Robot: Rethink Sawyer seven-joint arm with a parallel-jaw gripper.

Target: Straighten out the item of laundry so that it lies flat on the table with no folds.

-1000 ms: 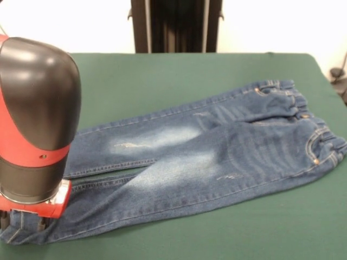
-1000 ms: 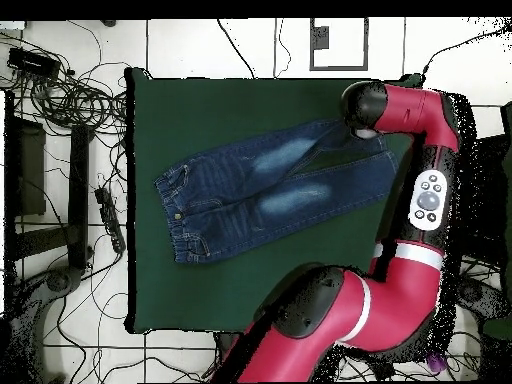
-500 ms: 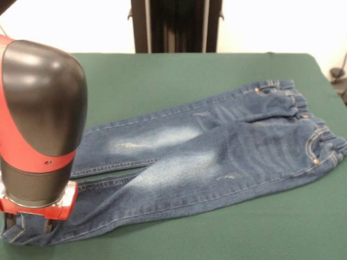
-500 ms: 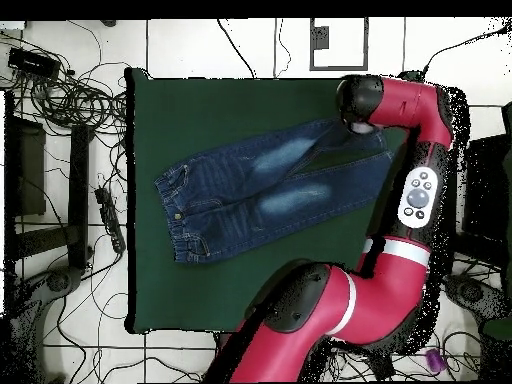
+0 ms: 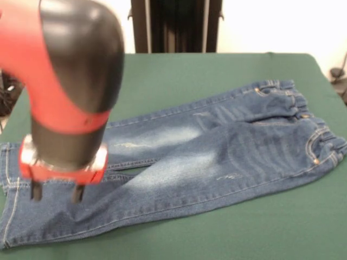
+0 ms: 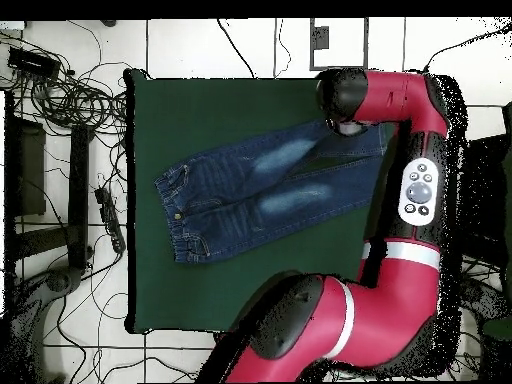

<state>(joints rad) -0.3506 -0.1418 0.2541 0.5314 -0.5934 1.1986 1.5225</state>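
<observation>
Front and overhead views of a laundry-flattening trial. The jeans (image 5: 206, 157) lie spread on the green table (image 5: 217, 70), waistband (image 5: 320, 138) toward the right of the front view and both legs running leftward; the cuffs (image 5: 8, 189) reach the table's left edge. Pale faded patches mark each leg near the knee. The two legs lie close together, the nearer one overlapping the farther along the inseam, with slight rumpling at the waistband. The red and black arm (image 5: 70, 81) comes down over the cuff end, and the hand (image 5: 54, 192) hangs just above the denim of the nearer leg, its two short dark fingers (image 5: 36, 190) apart and clamped on nothing. From overhead, the jeans (image 6: 260, 190) sit in the table's (image 6: 230, 280) upper half, the arm's (image 6: 400, 200) end over one leg near its cuff.
</observation>
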